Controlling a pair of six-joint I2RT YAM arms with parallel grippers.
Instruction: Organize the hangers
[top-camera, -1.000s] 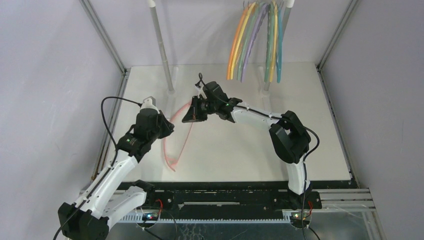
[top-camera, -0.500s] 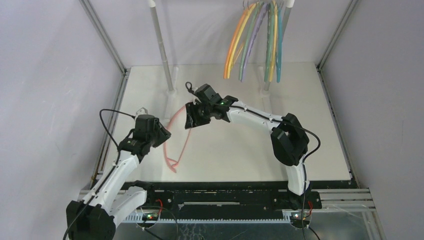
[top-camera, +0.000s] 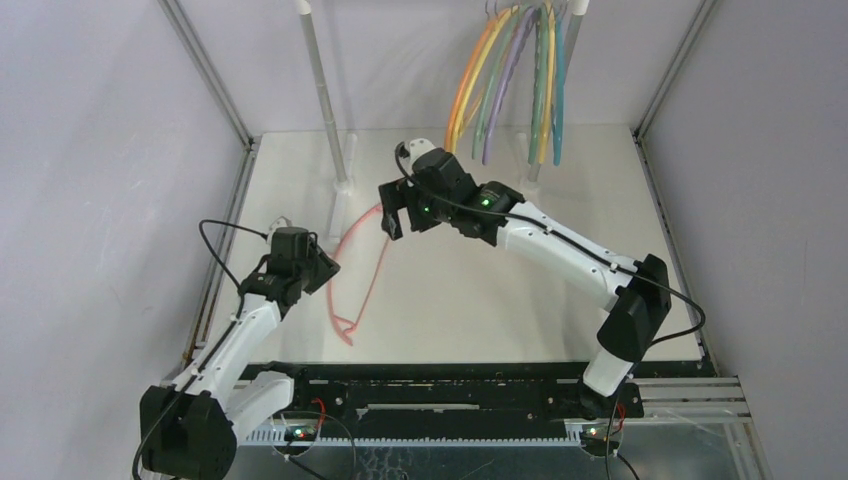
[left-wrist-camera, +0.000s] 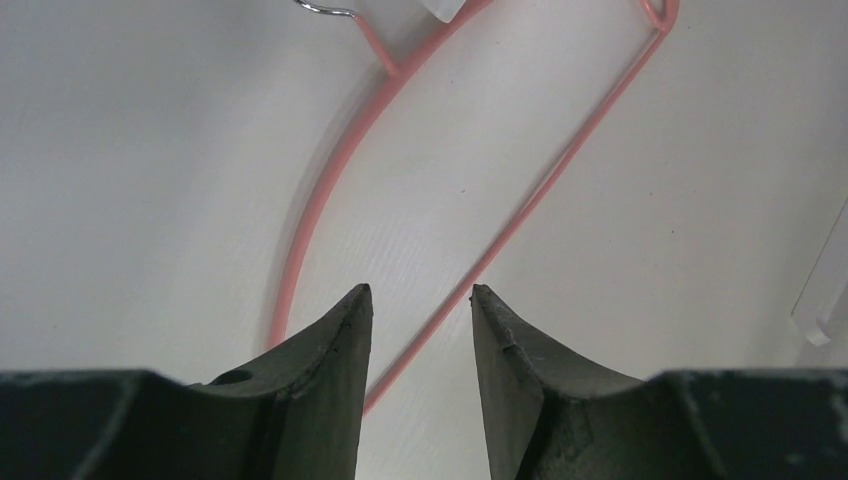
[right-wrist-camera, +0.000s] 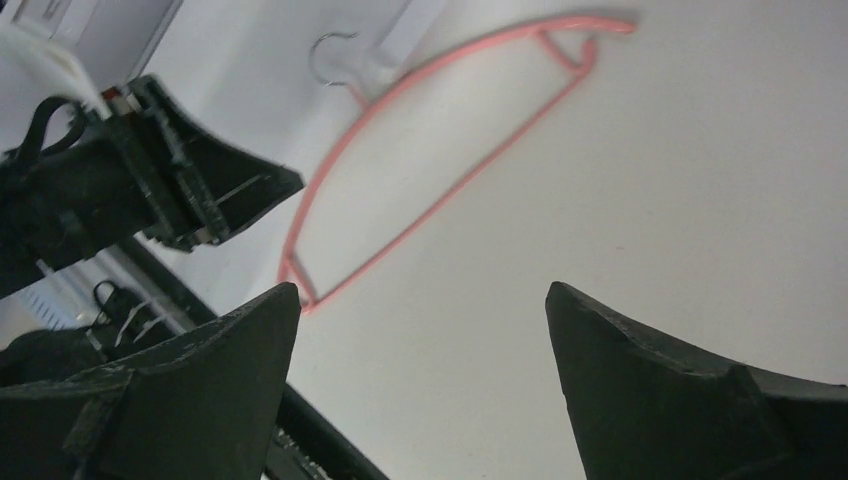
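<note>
Pink, thin, curved hanger (left-wrist-camera: 392, 70) we see flat at the table's (top-camera: 500, 300) nine o'clock; left gripper (left-wrist-camera: 420, 290) narrowly parted, right gripper (right-wrist-camera: 422, 287) wide, neither gripping.

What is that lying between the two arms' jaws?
A thin pink plastic clothes hanger lies flat on the white table between the left arm's jaws and the right arm's jaws. The top view shows it best.

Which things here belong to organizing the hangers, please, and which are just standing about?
Belong to the job: pink hanger, lying flat; coloured hangers, hanging up at the back.
Just there: rail frame; table.
</note>
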